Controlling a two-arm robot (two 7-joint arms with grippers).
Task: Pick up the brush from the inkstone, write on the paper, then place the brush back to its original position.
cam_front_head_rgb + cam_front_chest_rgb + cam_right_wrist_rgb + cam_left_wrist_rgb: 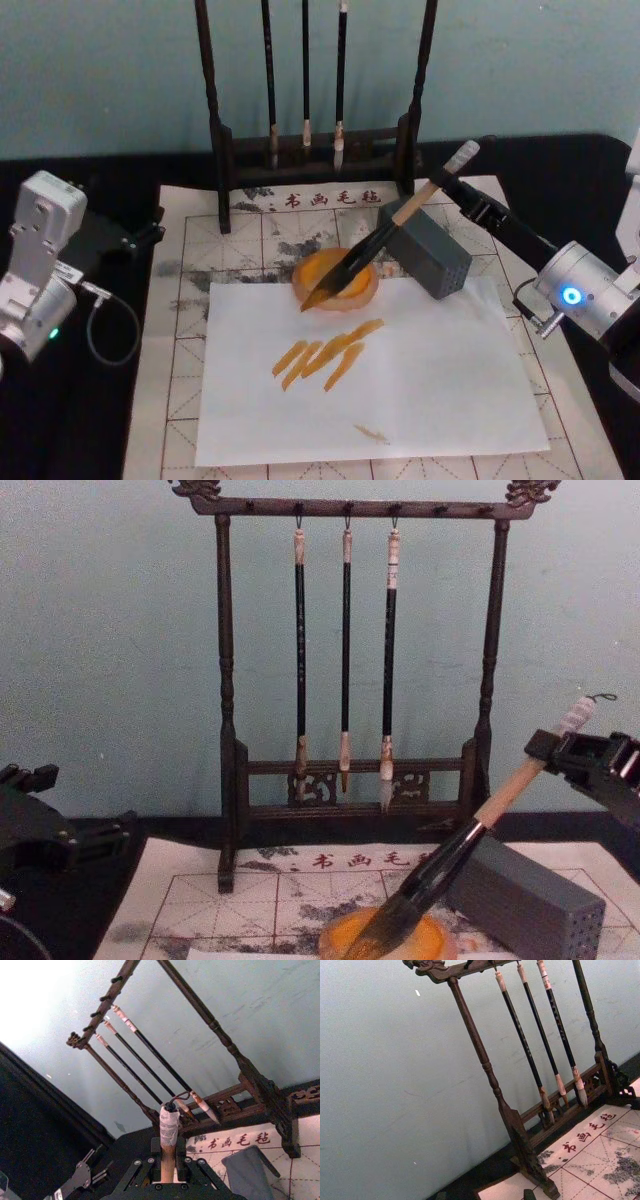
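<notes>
The brush (pixel 400 218) slants across the back of the counter (pixel 60 430), its dark bristle tip down in the round orange inkstone (pixel 318 265) and its tan handle rising toward the robot's right, passing over the grey perforated block (pixel 430 255). The right gripper (pixel 448 186) is pinched on the handle high up, just below the whitish end cap, and the right wrist view shows the cap and its loop standing out beyond the fingers. The left gripper (pixel 148 236) sits parked at the left edge of the gridded paper (pixel 185 300). The brush looks light and its wooden shaft stiff, so holding it should take little force; the smooth round handle could, however, turn or slide in a loose pinch. The soft part is the thick bristle head, which will splay under light pressure and is probably loaded with liquid, so it may drip. A hold this near the cap gives a long lever, meaning small wrist tilts swing the tip widely. Whether the bristles touch the dish floor or only its rim is hard to tell. Orange strokes already mark the plain white sheet (pixel 430 380) lying on the paper.
</notes>
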